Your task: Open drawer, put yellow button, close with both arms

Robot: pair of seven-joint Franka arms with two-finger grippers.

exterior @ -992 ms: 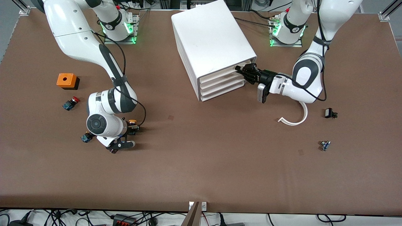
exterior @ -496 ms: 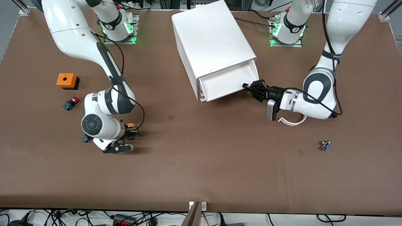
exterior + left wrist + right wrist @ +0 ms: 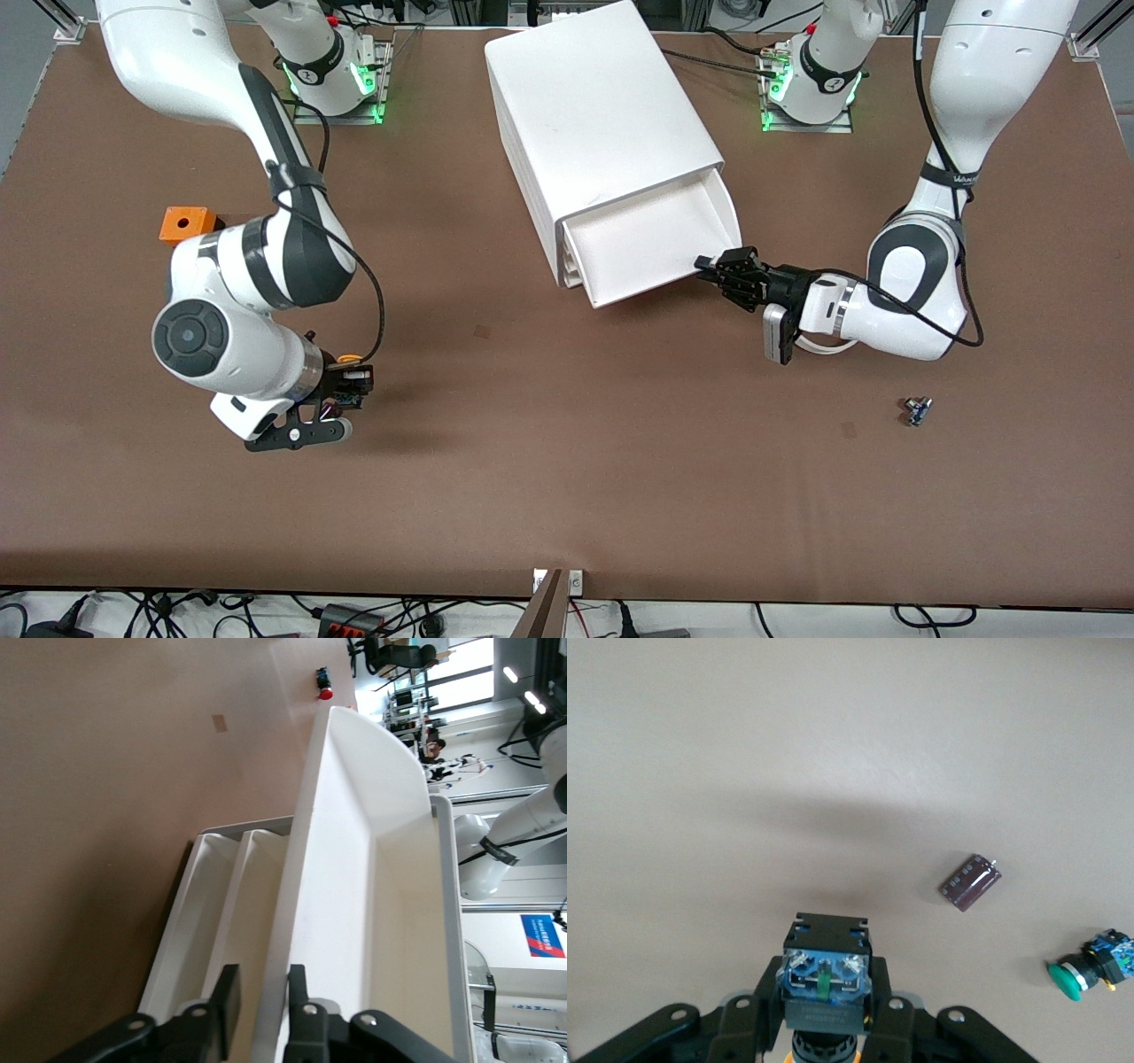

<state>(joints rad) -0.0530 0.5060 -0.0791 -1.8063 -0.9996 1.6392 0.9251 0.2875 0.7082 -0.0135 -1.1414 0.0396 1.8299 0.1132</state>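
**Worktop (image 3: 567, 496).** Brown surface carrying everything below.

**Cabinet (image 3: 594, 106).** The white cabinet stands at the worktop edge along the robots' bases, between the two bases, with its front turned aslant toward the front camera.

**Arms.** I see the left arm (image 3: 912, 292) reaching low in front of the cabinet. The right arm (image 3: 230, 301) is bent over the worktop at its own end.

**Drawer (image 3: 647, 239).** The top drawer stands pulled well out of the cabinet. The three below it are pushed in.

**Left gripper (image 3: 709, 266).** It sits at the corner of the drawer front toward the left arm's end. In the left wrist view its fingers (image 3: 226, 1010) straddle the front lip, one inside and one outside. They stand slightly parted, with a thin gap showing at the outer finger.

**Right gripper (image 3: 350, 381).** It hangs over bare worktop at the right arm's end, its fingers pinching the yellow button (image 3: 351, 361). The right wrist view shows the blue and black body clamped between them.

**Orange box (image 3: 186, 224).** It sits near the right arm's end edge, partly hidden by the right arm.

**Small items.**
- A white curved strip (image 3: 819, 347) lies under the left wrist.
- A green button (image 3: 1090, 967) and a dark cylinder (image 3: 970, 882) lie on the worktop below the right gripper.
- A small blue part (image 3: 918, 410) lies toward the left arm's end.
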